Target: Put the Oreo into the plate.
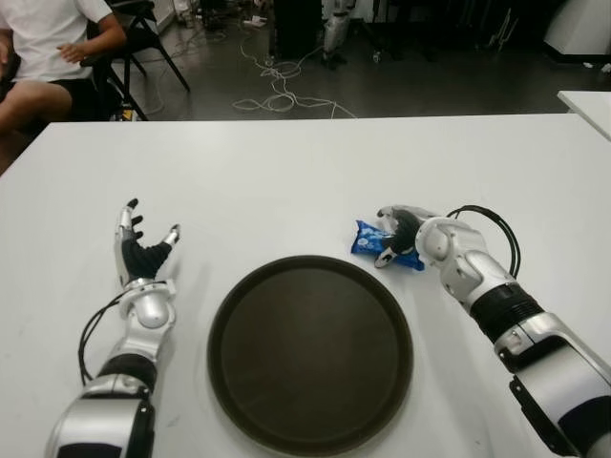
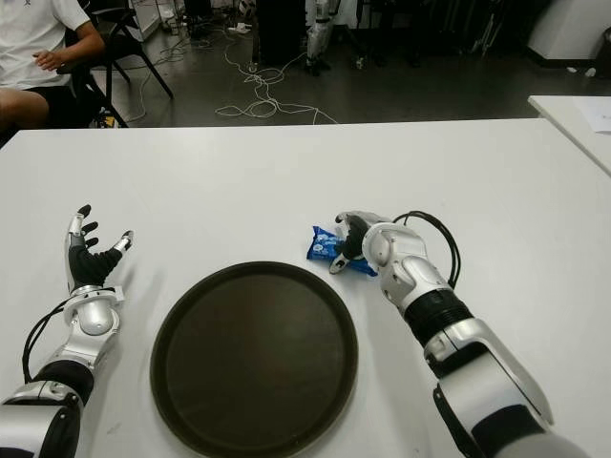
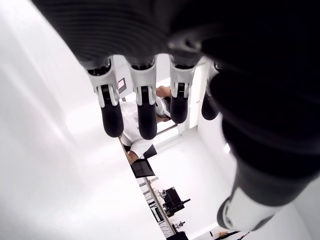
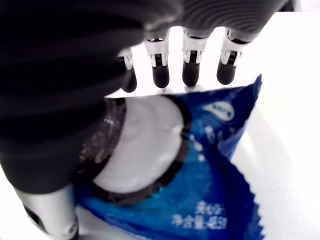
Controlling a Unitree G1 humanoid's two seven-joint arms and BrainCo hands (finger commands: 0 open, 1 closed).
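Round and dark, the plate lay nearest on the white table, its raised rim suited to retain a dropped item. Just beyond that rim, the Oreo packet, a crinkled glossy blue wrapper with serrated ends, lay on the table under the right hand, whose fingers extended over it, apparently not yet clamped. Left of the plate, the left hand showed fingers apart, holding nothing.

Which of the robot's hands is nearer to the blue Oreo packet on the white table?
Right. The right hand is over the blue Oreo packet, fingers not closed. The left hand shows far off, on the other side of the round brown plate.
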